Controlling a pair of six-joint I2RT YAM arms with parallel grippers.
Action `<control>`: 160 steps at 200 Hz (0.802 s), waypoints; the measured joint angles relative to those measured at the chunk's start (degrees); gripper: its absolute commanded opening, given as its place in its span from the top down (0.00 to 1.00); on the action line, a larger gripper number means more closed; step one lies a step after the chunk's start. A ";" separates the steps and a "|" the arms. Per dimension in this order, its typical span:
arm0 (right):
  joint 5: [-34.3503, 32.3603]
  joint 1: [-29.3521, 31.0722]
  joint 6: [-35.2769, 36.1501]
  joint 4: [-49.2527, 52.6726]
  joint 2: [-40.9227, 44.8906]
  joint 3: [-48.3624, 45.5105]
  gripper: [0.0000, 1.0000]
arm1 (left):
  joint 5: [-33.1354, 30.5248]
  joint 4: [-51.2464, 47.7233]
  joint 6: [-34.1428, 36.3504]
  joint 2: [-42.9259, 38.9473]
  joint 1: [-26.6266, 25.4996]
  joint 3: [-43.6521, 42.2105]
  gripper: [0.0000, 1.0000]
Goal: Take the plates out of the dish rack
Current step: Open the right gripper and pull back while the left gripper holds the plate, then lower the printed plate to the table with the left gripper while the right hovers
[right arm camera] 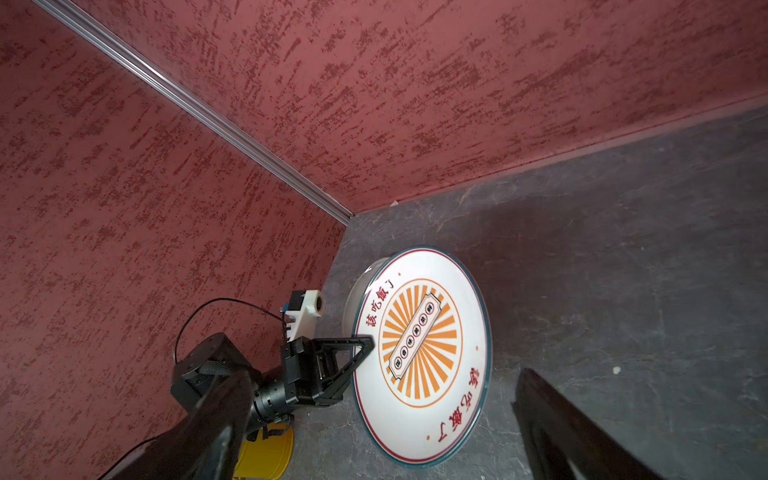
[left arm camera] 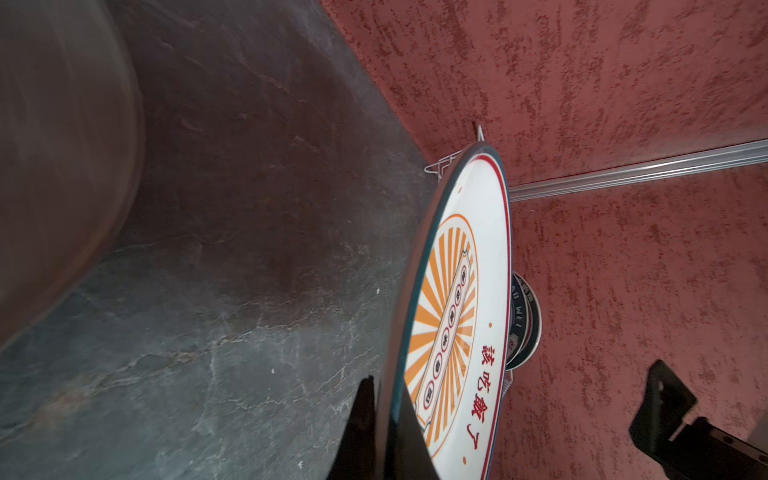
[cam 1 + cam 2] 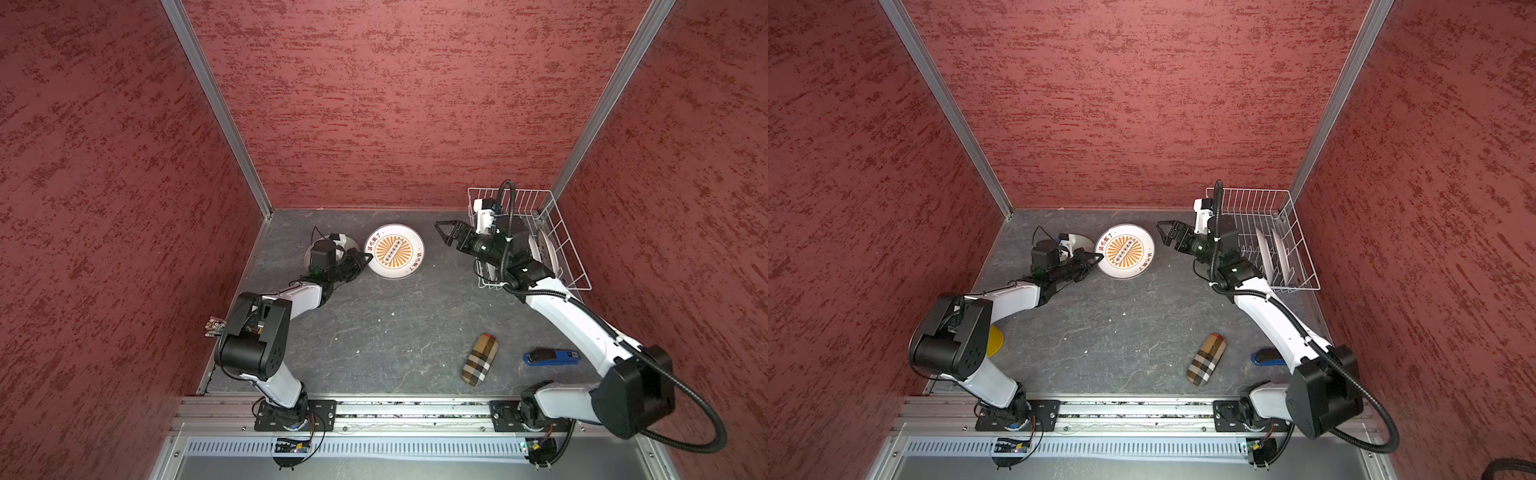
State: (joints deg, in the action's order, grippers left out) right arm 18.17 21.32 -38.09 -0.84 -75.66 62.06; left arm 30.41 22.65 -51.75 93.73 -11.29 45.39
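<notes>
The sunburst plate (image 3: 394,251) is toward the back of the table (image 3: 395,324), left of centre, face up, with red lettering around its rim. My left pincer (image 3: 369,257) is clamped on its left edge, one finger above the rim and one below, as the right wrist view shows (image 1: 371,344). The plate hangs clear of the table. Right beside it, under my left wrist, lies the grey plate (image 3: 1080,241), flat on the table. From the right wrist the sunburst plate's rim overlaps it, but they do not touch.

My right pincer (image 3: 441,235) hangs to the right of the sunburst plate, apart from it, with its jaws spread wide and nothing between them. Just behind that wrist stands the dish rack (image 3: 1304,257) in the back right corner, with two upright plates (image 3: 1262,249) in its prongs.

Near the front of the table lie a plaid case (image 3: 480,359) and, to its right, a blue stapler (image 3: 550,357).
</notes>
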 measured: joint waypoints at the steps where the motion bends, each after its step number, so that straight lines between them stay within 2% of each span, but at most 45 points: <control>1: -0.07 0.02 0.02 0.04 0.04 0.00 0.01 | -0.13 -0.17 0.13 0.02 0.00 0.02 1.00; 83: -6.16 0.00 3.34 7.34 3.37 0.00 0.01 | -5.44 -1.75 0.96 8.94 -3.08 2.84 1.00; 160: -9.03 -0.20 5.14 10.40 5.44 0.00 0.01 | -10.49 1.11 -2.89 14.64 -5.51 5.86 1.00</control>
State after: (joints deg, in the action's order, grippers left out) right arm 9.15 21.12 -32.95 9.56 -70.22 62.06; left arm 19.92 23.77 -54.63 108.38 -16.80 51.24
